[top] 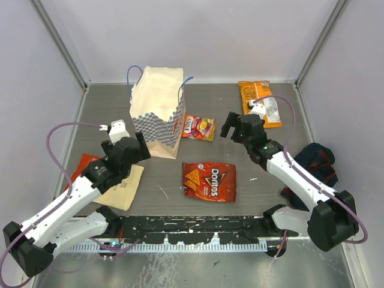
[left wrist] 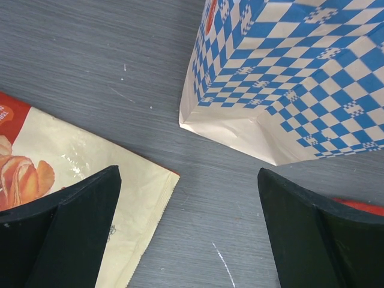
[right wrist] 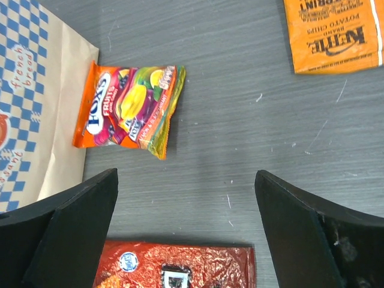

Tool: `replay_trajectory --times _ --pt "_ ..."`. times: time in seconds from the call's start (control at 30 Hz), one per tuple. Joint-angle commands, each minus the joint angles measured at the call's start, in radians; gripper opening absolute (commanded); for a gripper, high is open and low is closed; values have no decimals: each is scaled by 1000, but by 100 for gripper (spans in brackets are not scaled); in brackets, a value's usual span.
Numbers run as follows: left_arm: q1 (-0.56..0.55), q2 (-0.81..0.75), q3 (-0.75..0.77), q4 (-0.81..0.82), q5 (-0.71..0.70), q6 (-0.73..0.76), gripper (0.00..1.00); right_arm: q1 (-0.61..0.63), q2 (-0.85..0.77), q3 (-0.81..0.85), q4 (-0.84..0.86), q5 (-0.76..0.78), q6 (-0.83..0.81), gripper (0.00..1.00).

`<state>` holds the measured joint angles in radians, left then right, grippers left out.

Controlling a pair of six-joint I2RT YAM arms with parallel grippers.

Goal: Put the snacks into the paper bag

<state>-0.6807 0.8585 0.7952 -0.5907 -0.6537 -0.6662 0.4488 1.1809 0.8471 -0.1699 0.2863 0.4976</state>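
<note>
snacks: four packets lay flat on the worktop (top: pixel 252 198), all of them outside the paper bag (top: pixel 157 114).
paper bag: stood upright toward the far left of the worktop, mouth open, blue-and-white checked band around its lower part, blue cord handles sticking up.
doritos bag (top: pixel 209 181): red, face up, out in the open near the middle of the near edge, apart from the rest.
candy pack (right wrist: pixel 129 108): pink, yellow and orange, lying just right of the paper bag's base; touching it or only close, couldn't tell.
orange pack (top: pixel 259 103): up by the far right corner, white label showing.
red-orange pack (left wrist: pixel 60 162): over toward the left edge, pale side largely up, partly covered by the left arm (top: pixel 72 195).
left gripper (top: pixel 139 147): hovered well above the worktop at the near-left corner of the paper bag's base, jaws spread wide, nothing between them.
right gripper (top: pixel 233 126): hung over bare worktop between the candy pack and the orange pack, jaws wide apart, holding nothing.
dark cloth bag (top: pixel 315 163): bunched at the right edge, partly behind the right arm (top: pixel 294 171).
</note>
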Motion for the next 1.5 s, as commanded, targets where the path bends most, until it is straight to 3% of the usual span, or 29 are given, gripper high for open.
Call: replay_trajectory --times 0.0,0.23,0.47,0.67,0.83,1.03,1.47 --pt "-3 20 0 -20 0 -24 98 4 -59 -67 117 -19 25 100" --pt "-3 11 -25 -6 12 -28 98 -33 23 -51 99 -28 16 95" --pt "-3 0 -21 1 38 -22 98 -327 189 -18 195 -146 168 90" --pt "-3 -11 -49 26 42 -33 98 -391 366 92 199 -21 187 91" --pt "-3 -1 -53 24 43 -24 98 -489 455 113 282 -38 228 92" --pt "-3 -5 -54 35 59 -17 98 -530 565 198 249 92 201 92" --pt "-3 -33 -63 39 71 -17 98 -638 804 412 287 121 126 93"
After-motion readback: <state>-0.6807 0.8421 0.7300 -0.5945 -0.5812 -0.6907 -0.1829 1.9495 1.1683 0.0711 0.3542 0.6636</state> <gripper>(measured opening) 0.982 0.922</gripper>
